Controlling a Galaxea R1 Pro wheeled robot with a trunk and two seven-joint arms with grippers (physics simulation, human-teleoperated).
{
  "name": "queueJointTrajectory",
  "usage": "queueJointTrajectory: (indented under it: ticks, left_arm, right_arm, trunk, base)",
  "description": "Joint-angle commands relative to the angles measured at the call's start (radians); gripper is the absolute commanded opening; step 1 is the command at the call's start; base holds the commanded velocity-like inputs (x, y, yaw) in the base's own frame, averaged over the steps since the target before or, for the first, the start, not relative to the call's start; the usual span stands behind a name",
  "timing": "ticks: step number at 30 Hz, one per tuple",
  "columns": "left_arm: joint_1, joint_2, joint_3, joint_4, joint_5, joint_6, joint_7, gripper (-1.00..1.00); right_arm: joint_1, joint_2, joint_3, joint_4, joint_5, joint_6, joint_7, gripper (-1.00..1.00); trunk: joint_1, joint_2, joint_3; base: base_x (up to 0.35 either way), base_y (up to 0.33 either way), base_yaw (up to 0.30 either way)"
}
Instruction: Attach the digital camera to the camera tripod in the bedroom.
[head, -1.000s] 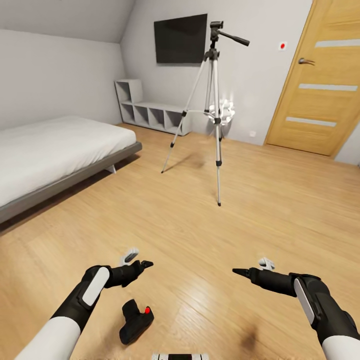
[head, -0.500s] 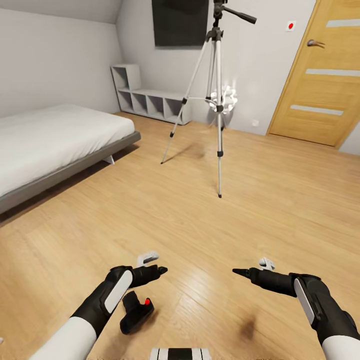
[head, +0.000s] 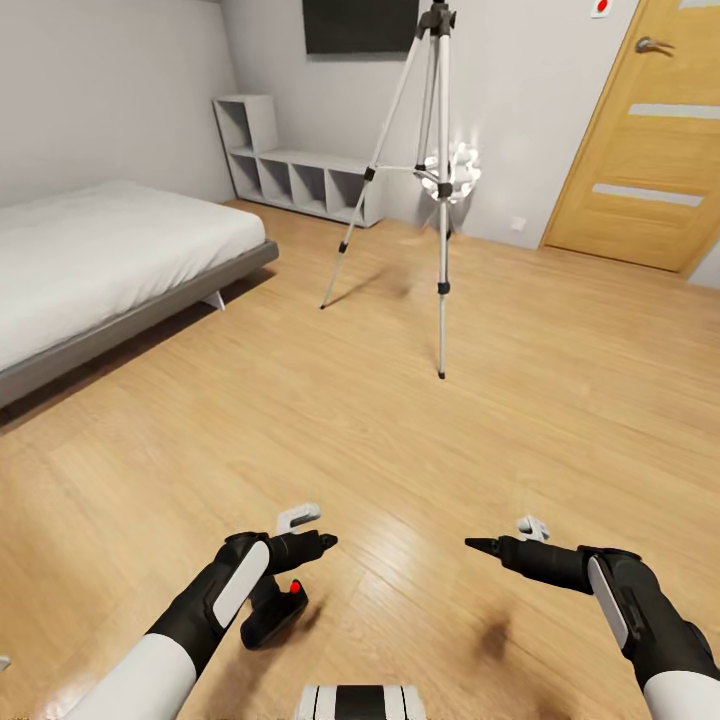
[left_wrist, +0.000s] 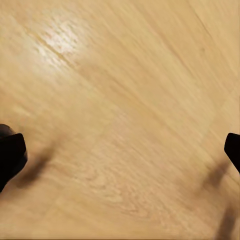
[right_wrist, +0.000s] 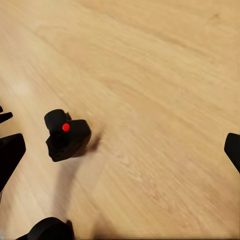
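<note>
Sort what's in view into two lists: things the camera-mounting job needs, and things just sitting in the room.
Needed for the job:
- digital camera, lying on the floor beside the left arm
- camera tripod, standing farther into the room

Just in the room:
- bed
- cube shelf
- wall TV
- door

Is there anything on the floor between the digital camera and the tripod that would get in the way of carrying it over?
Nothing visible does. The digital camera lies on the wood floor just under the left claw, and the camera tripod stands farther ahead near the far wall. Only bare floor shows between them; the bed sits well off to the left.
</note>
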Motion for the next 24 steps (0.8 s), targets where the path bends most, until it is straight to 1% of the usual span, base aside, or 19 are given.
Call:
queueJointTrajectory:
  ticks: [1,15,24]
  left_arm:
    - [0.000,0.000,-0.001,-0.001,0.008,0.003,0.005,1.00]
    - [0.000,0.000,-0.001,-0.002,0.008,0.005,0.006,1.00]
    - [0.000,0.001,-0.001,-0.021,0.017,0.015,0.005,1.00]
  right_arm:
    - [0.000,0.000,-0.001,0.000,-0.008,0.008,-0.002,1.00]
    - [0.000,0.000,-0.001,0.000,-0.007,0.007,-0.002,1.00]
    - [-0.001,0.001,-0.001,0.000,-0.006,0.005,-0.003,1.00]
  trunk:
    - [0.000,-0.001,-0.005]
    - [0.007,-0.004,-0.059]
    - [0.007,-0.004,-0.059]
  base:
    - [0.000,0.000,0.000]
    - [0.000,0.000,0.000]
    - [0.000,0.000,0.000]
